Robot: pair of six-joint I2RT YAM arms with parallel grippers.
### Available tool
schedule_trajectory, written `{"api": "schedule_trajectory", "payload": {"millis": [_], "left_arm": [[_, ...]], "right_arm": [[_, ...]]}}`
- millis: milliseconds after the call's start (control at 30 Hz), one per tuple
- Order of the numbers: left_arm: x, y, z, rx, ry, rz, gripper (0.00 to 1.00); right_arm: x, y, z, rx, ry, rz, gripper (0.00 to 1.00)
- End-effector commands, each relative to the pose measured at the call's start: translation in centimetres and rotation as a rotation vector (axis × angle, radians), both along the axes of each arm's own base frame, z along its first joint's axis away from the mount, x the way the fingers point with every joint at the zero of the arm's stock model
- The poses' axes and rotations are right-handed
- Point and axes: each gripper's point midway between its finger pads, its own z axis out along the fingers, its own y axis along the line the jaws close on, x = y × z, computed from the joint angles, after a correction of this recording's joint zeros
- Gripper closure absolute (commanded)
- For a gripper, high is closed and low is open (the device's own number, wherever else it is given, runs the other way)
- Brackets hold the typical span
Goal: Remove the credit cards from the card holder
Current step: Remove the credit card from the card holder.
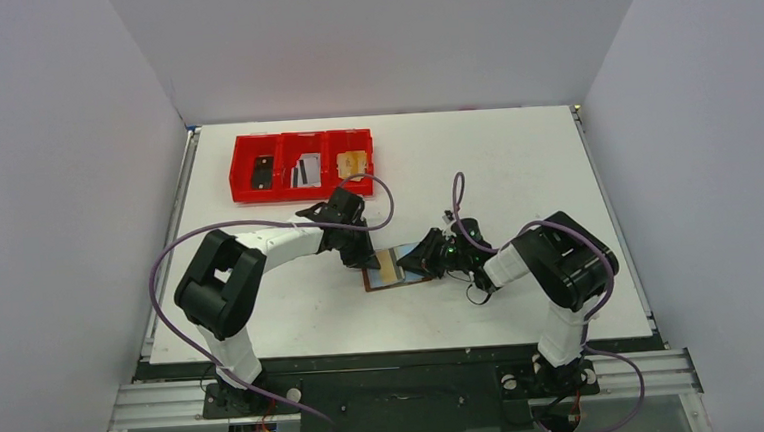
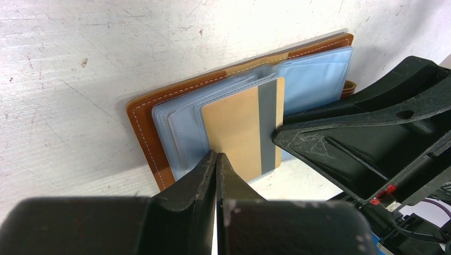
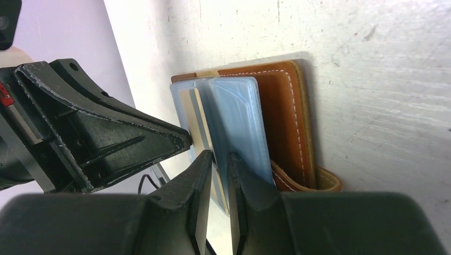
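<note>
White table [image 1: 515,168], card holder [image 2: 143,122] open at centre.
Your left end effector [image 2: 215,155]: shut, tips on tan card [image 2: 234,127]; right end effector [image 3: 219,156]: nearly closed astride blue sleeves [image 3: 236,117], grip unconfirmed. Advise: pin them, slide flat.

A lab test cell is indicated: a white table [image 1: 515,158] walled by plain panels [image 1: 56,196], aluminium framing [image 1: 159,402] fixed at its near edge.

No readable txt, labels or nos.
</note>
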Motion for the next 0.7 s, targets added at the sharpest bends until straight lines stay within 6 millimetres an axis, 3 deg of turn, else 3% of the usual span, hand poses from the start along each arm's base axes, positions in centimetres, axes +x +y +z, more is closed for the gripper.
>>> {"api": "schedule_trajectory", "payload": {"millis": [0, 133, 300, 667], "left_arm": [[-0.4, 1.4, -1.9, 0.097, 0.022, 0.007, 1.0], [-0.5, 1.4, -1.9, 0.099, 0.023, 0.007, 1.0], [-0.6, 1.6, -2.1, 0.106, 0.027, 0.009, 1.0], [-0.5, 3.5, -2.5, 0.158, 0.031, 0.032, 1.0]], "right_arm": [[0.5, -0.4, -0.2, 0.002, -0.025, -0.022, 0.85], [0.5, -0.5, 0.0, 0.009, -0.028, -0.026, 0.89], [0.5, -0.5, 0.3, 0.012, -0.039, -0.026, 1.0], [0.6, -1.7, 0.5, -0.07, -0.078, -0.027, 1.0]]}}
